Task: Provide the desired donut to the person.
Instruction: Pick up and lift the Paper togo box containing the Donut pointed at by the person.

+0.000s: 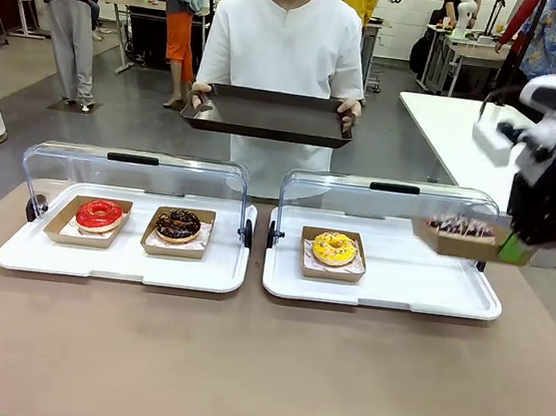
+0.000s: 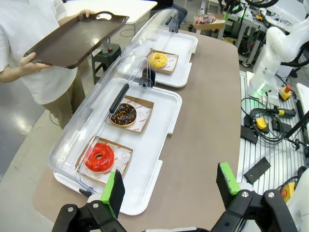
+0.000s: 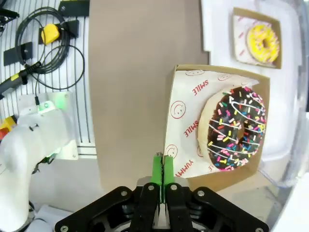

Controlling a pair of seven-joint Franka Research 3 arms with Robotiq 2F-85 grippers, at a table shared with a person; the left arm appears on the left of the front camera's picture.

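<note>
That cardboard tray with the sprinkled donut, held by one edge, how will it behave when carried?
Probably light but floppy: the right end effector pinches only one wall of the cardboard tray, so it may sag. The sprinkled donut sits loose on paper and could slide if tilted.

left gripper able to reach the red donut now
Probably yes: the clear lid is tipped back, leaving the red donut uncovered on the robot's side, and the open left gripper hovers nearby.
</note>
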